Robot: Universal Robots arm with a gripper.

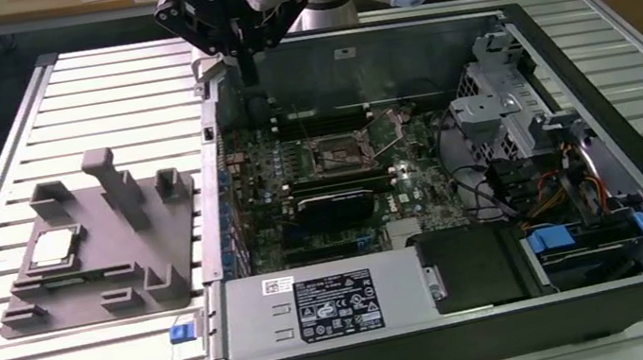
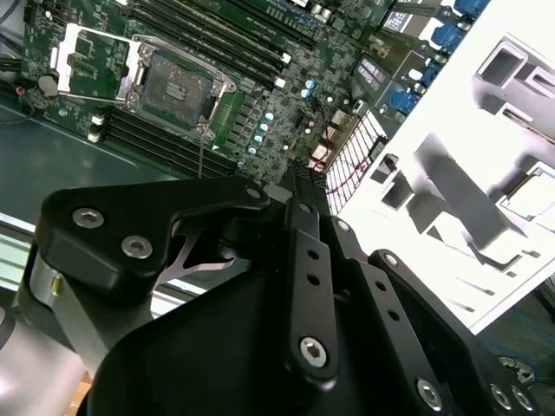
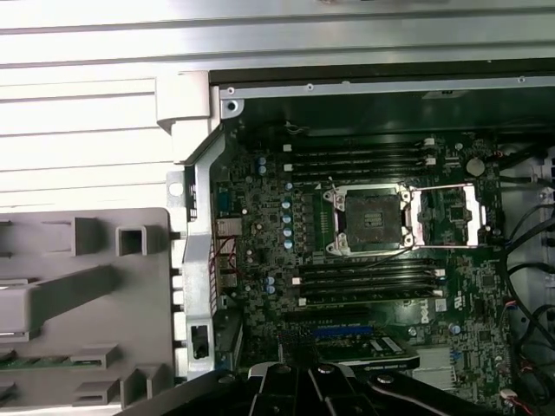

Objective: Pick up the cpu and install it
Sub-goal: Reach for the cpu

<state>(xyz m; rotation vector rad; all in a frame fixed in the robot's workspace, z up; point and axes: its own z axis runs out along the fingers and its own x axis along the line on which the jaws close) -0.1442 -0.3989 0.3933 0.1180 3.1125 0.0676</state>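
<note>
**CPU in its tray, gripper at the case's edge**

In the exterior view, the grey tray (image 1: 110,302) sits on the slatted table (image 1: 91,90) at the exterior view's left. The cpu (image 1: 55,248) lies flat in a recess of the tray, silvery top up and well apart from the gripper. Just beside the tray is the open computer case (image 1: 403,43). The gripper (image 1: 244,69) hangs over the corner of its far wall, fingers pressed together and pinching nothing. Further right, the motherboard (image 1: 295,174) carries the socket (image 1: 336,151), and a drive cage (image 1: 502,105) stands beyond it. A power supply (image 1: 314,305) fills the case's lower part.

The second wrist view looks past the gripper's (image 2: 303,173) black linkage. It shows the cpu (image 2: 531,195) in the washed-out tray (image 2: 451,121) to one side and the socket (image 2: 178,87) to the other.

The first wrist view shows the socket (image 3: 371,221) more plainly. Its metal frame (image 3: 451,217) is swung open beside it, and memory slots (image 3: 355,156) run along either side.
</note>
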